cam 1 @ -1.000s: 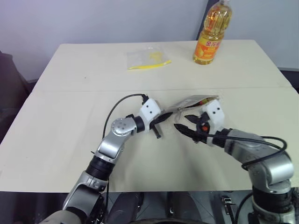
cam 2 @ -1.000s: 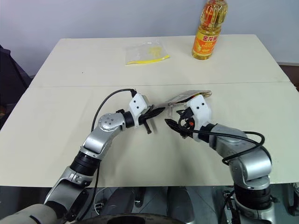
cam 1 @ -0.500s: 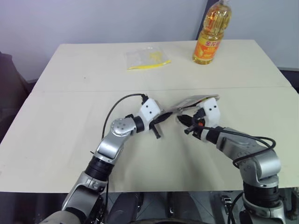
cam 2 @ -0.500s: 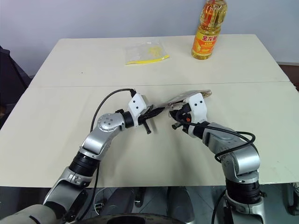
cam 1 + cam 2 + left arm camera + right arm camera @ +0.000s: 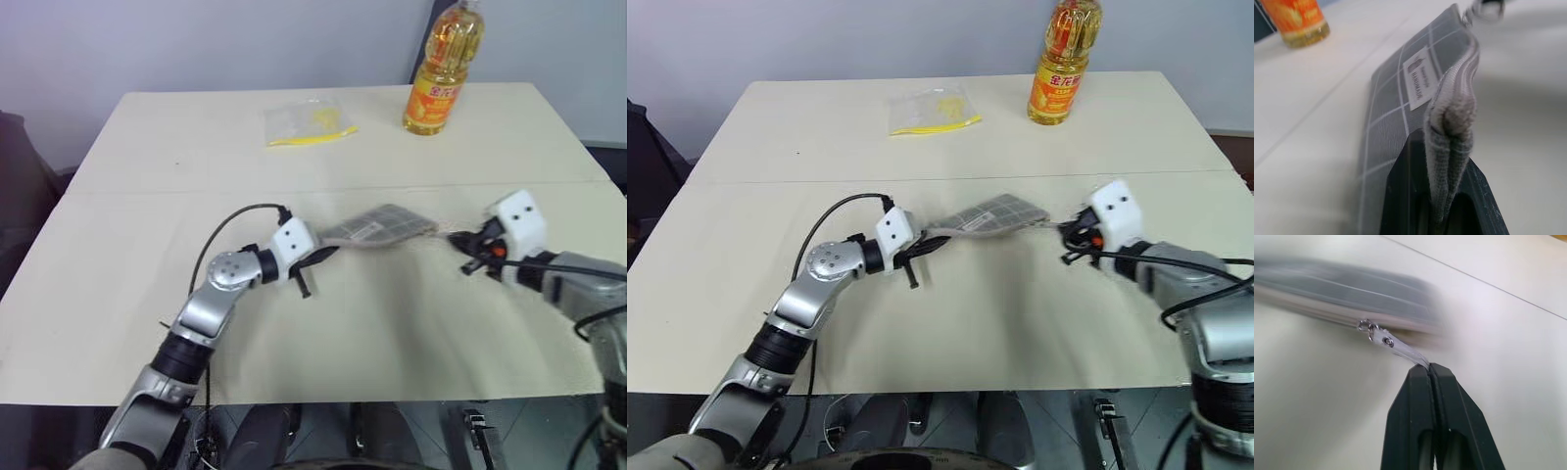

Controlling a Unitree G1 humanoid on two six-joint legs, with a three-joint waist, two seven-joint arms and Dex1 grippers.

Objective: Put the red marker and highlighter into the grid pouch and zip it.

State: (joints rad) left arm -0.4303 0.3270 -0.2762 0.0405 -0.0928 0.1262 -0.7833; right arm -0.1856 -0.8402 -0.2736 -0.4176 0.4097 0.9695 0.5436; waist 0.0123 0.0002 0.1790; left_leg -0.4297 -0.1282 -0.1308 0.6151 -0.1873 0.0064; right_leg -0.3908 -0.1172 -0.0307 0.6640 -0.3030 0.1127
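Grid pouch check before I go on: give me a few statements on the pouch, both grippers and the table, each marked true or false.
1. The left gripper is shut on one end of the grid pouch. True.
2. The right gripper hangs open, away from the pouch. False: it is shut on the zipper pull.
3. The pouch lies flat on the table. False: it is held up between the two grippers.
4. The oil bottle stands upright at the table's far edge. True.
5. The clear plastic bag lies beside the pouch. False: it lies well behind it, towards the far edge.
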